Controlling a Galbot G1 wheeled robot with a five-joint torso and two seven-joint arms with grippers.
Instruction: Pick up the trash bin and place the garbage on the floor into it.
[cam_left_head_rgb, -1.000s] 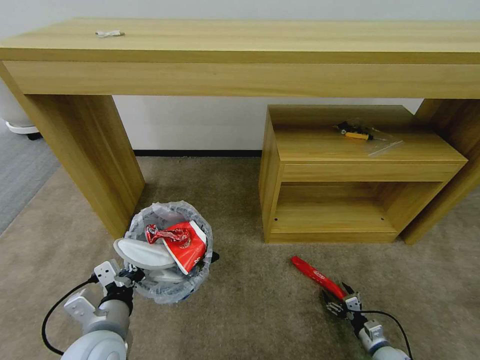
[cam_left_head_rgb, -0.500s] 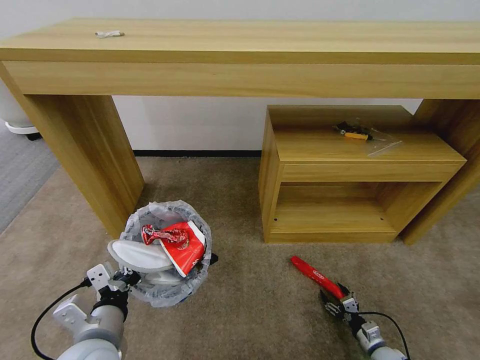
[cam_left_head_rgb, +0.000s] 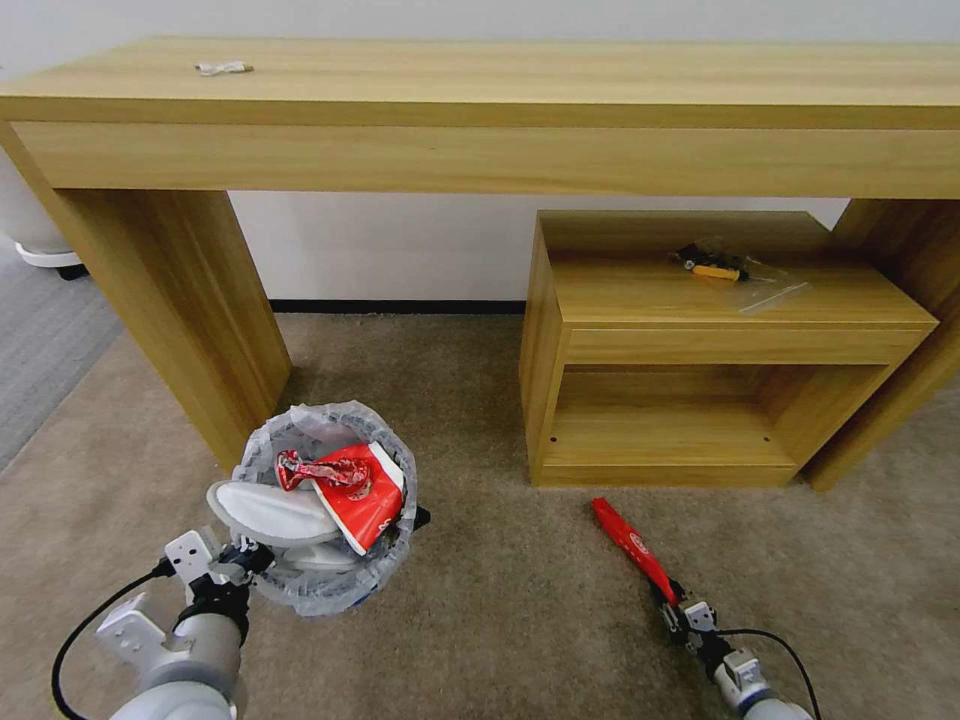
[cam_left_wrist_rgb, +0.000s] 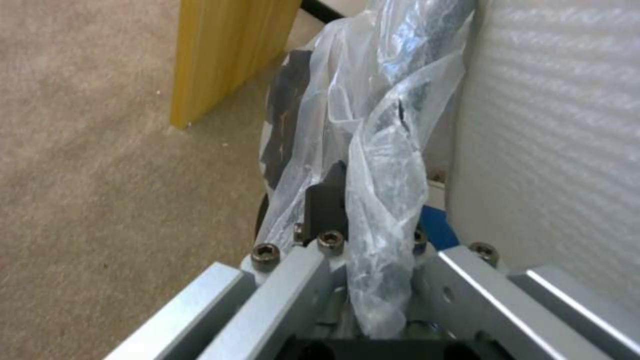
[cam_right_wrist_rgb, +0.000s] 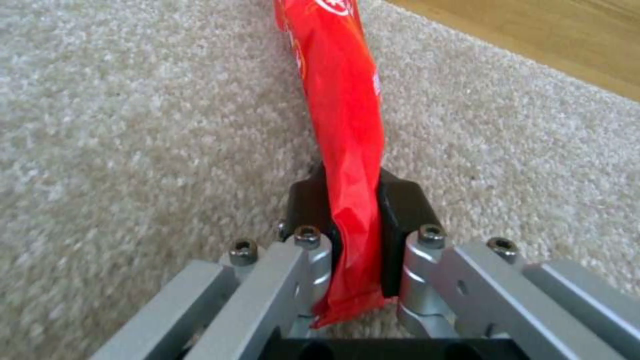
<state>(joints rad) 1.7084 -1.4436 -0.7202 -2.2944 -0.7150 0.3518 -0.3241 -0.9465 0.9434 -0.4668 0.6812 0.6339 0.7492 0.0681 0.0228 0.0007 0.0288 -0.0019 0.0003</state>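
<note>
Before you stands the long wooden table (cam_left_head_rgb: 480, 110), with the low wooden shelf unit (cam_left_head_rgb: 700, 340) under its right half, both on the beige floor (cam_left_head_rgb: 500, 620). At lower left you see the trash bin (cam_left_head_rgb: 330, 590), lined with a crinkly clear bag (cam_left_wrist_rgb: 373, 165), just beside the table's left leg (cam_left_head_rgb: 180, 310). Inside it lie a white slipper (cam_left_head_rgb: 270, 510), a red paper cup (cam_left_head_rgb: 365, 495) and a crumpled red wrapper (cam_left_head_rgb: 310, 470). Your left gripper (cam_left_head_rgb: 245, 560) is at the bin's near rim, its jaws closed on the rim and the bag folded over it. At lower right your right gripper (cam_left_head_rgb: 672, 605) sits low over the floor, its jaws pinched tight on the near end of a long red wrapper (cam_right_wrist_rgb: 343, 115), which stretches away toward the shelf unit. A small bagged tool (cam_left_head_rgb: 715, 268) rests on the shelf unit's top.
</note>
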